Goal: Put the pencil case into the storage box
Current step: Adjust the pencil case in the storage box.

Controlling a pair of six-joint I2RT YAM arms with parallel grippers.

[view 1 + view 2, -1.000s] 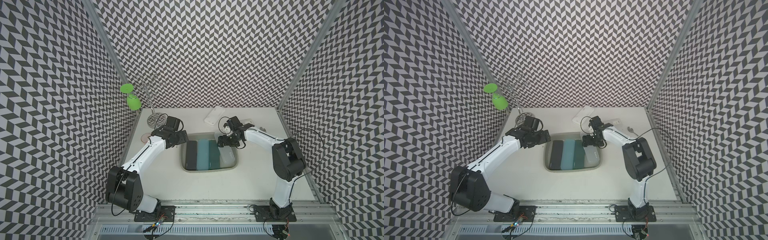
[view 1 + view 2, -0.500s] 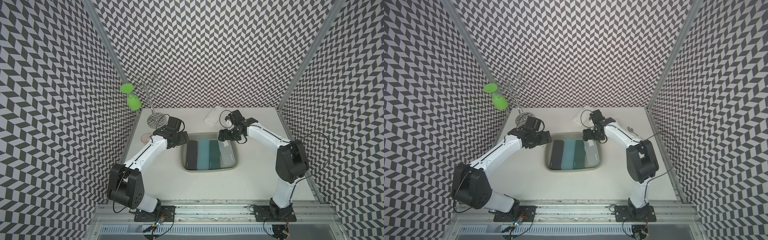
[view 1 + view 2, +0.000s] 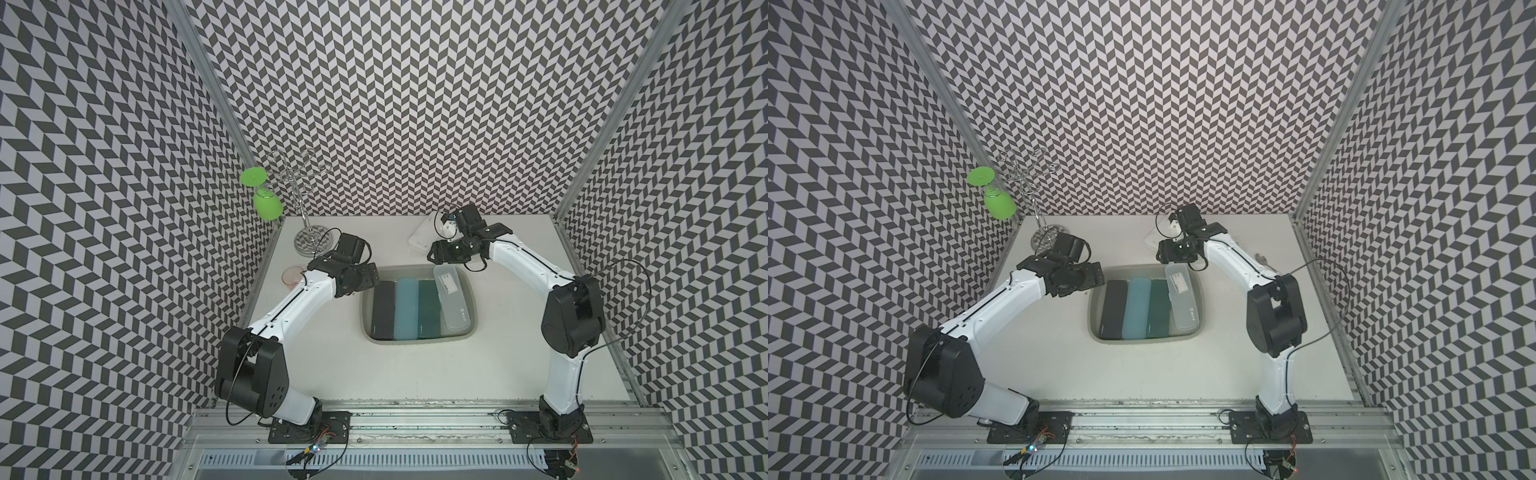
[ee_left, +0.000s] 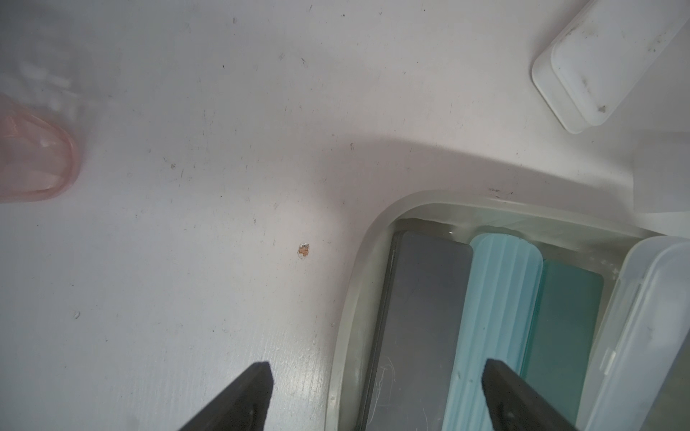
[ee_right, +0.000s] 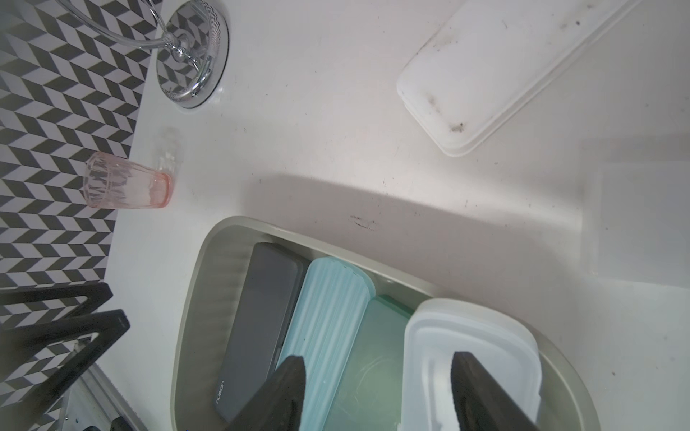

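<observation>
The grey storage box (image 3: pixel 415 341) (image 3: pixel 1142 340) sits mid-table and holds several long cases side by side: dark grey (image 3: pixel 383 309), light blue (image 3: pixel 405 309), teal (image 3: pixel 428 309) and a translucent one (image 3: pixel 453 301) along its right wall. A white pencil case (image 3: pixel 422 241) (image 5: pixel 493 71) (image 4: pixel 597 63) lies on the table behind the box. My right gripper (image 3: pixel 436 255) (image 5: pixel 379 360) hovers over the box's far edge, jaws apart and empty. My left gripper (image 3: pixel 372 279) (image 4: pixel 377 367) stands open and empty at the box's far left corner, over its rim (image 4: pixel 351 298).
A chrome glass rack (image 3: pixel 309 241) stands at the back left with a green glass (image 3: pixel 268 205) hanging from it. A pink glass (image 3: pixel 291 274) (image 5: pixel 127 184) stands by the left wall. Patterned walls close in three sides.
My right gripper has lifted off the far end of the translucent case and drawn back toward the rear, its jaws narrowing. The left arm has hardly moved.
</observation>
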